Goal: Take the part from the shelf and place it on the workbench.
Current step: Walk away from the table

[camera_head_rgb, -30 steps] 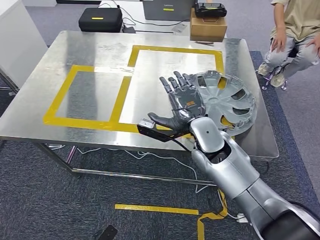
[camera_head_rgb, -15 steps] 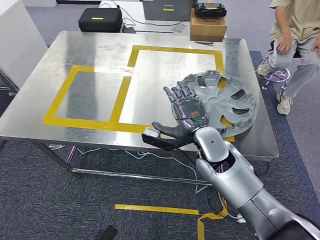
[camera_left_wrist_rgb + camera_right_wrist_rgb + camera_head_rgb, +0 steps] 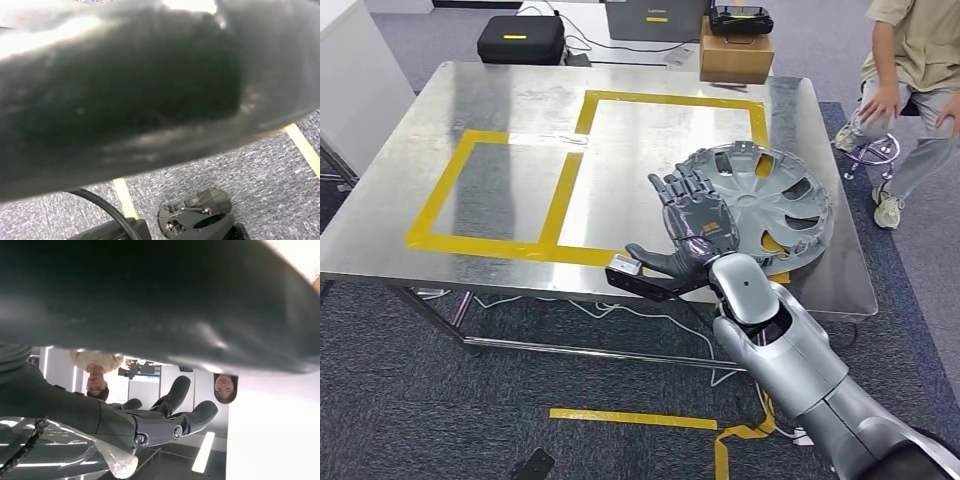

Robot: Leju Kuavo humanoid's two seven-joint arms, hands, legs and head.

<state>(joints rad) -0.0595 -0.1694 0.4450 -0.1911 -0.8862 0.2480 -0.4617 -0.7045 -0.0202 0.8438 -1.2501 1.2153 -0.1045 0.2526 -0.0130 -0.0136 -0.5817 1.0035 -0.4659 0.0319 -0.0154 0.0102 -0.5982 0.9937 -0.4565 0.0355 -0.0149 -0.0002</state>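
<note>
The part is a silver wheel cover (image 3: 773, 200) lying flat on the steel workbench (image 3: 509, 100), over the near right corner of the larger yellow tape rectangle (image 3: 671, 98). My right hand (image 3: 693, 230) hovers at the cover's left rim with its fingers spread and thumb pointing left, holding nothing. Whether it touches the rim I cannot tell. In the right wrist view the same hand (image 3: 166, 415) shows dark fingers held apart against the upside-down room.
A smaller yellow tape rectangle (image 3: 497, 190) marks the bench's left half. A person (image 3: 909, 60) sits at the far right beside the bench. Behind the bench stand a black case (image 3: 520, 38) and a cardboard box (image 3: 735, 55). A white cabinet (image 3: 350, 80) stands left.
My right hand has drawn back a little toward the bench's near edge and rightward, staying spread. The seated person shifted their legs. The wheel cover has not moved.
</note>
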